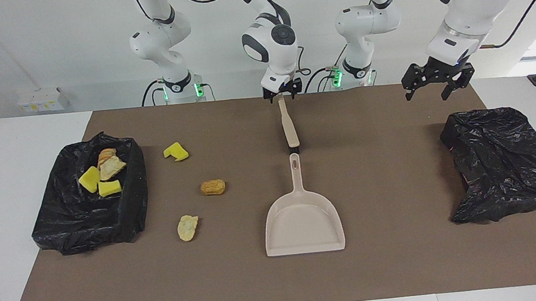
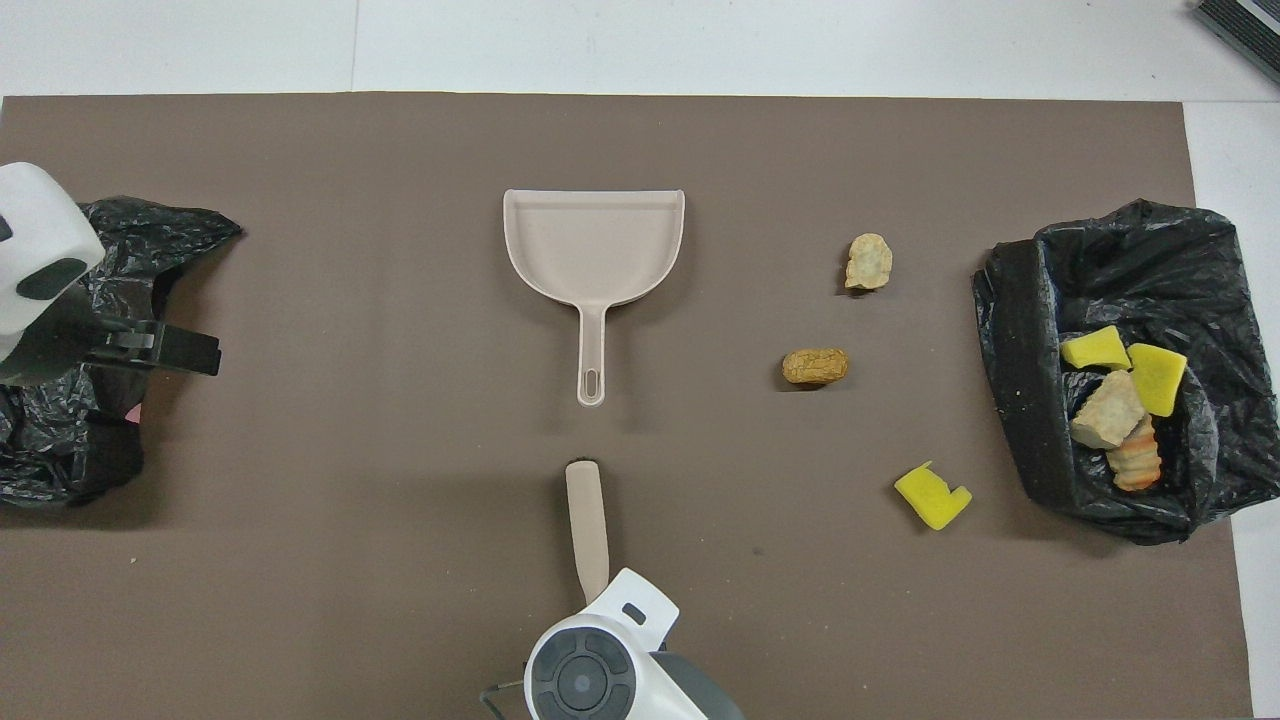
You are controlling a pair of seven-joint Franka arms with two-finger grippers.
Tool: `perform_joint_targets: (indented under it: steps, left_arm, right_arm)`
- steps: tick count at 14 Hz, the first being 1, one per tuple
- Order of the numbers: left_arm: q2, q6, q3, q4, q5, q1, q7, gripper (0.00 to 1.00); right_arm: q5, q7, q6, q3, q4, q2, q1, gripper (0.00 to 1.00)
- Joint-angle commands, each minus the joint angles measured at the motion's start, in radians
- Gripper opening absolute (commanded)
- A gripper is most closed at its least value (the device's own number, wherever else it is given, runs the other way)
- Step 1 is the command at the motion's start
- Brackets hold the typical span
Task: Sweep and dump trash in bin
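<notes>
- Brown mat (image 1: 404, 264), facing view first. Where's the trash?
- Four scraps (image 1: 102, 172) already sit in the black-bagged bin (image 1: 61, 227) at the right arm's end. Three lie loose on the mat between that bin and the dustpan (image 1: 303, 220): a yellow sponge chunk (image 1: 176, 151) nearest the robots, a brown piece (image 1: 213, 187), and a pale piece (image 1: 188, 227) farthest out.
- Grippers?
- Your right gripper (image 1: 282, 96) is at the very tip of the brush (image 1: 288, 127) handle. Whether it has actually clamped on, I cannot tell. Your left gripper (image 1: 437, 88) waits, spread wide and holding nothing, over the mat near the second black bag (image 1: 507, 163).
- Risks?
- If you grab that far out on the handle, the brush can swing or twist loose once the bristles drag. The brush head also lies just beside the end of the dustpan's handle, so a skewed lift may knock the pan round.
- Overhead view?
- Same layout. The dustpan (image 2: 594, 245) opens away from the robots, and the scraps lie beside it, not in front of its mouth. You'd have to sweep them sideways: the brown piece (image 2: 815, 366) looks likely to roll and the sponge chunk (image 2: 932, 497) to skip over the bristles.
- Anything at the bin?
- The bin (image 2: 1010, 380) has a slack, crumpled rim. If you tip the pan short of it, scraps could land back on the mat.
</notes>
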Motion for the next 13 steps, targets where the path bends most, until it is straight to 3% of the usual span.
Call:
perform_joint_targets:
  steps: [1, 2, 7, 11, 13]
  left_arm:
    - [0.02, 0.108, 0.009, -0.035, 0.007, -0.063, -0.013, 1.0]
    - [0.028, 0.13, 0.009, -0.038, 0.007, -0.082, -0.027, 1.0]
    - [0.095, 0.216, 0.009, -0.033, 0.007, -0.151, -0.038, 1.0]
    - [0.185, 0.297, 0.009, -0.024, 0.009, -0.244, -0.169, 1.0]
    - [0.248, 0.363, 0.009, -0.021, 0.016, -0.306, -0.263, 1.0]
  right_arm:
    - [0.017, 0.035, 0.016, -0.003, -0.031, -0.035, -0.001, 0.1]
    - [0.013, 0.04, 0.016, -0.005, -0.031, -0.035, -0.001, 0.0]
    - [0.005, 0.092, 0.004, -0.008, -0.064, -0.134, -0.066, 0.0]
    - [0.005, 0.132, -0.024, -0.008, -0.252, -0.402, -0.188, 0.0]
    - [0.005, 0.16, -0.082, -0.008, -0.3, -0.502, -0.252, 0.0]
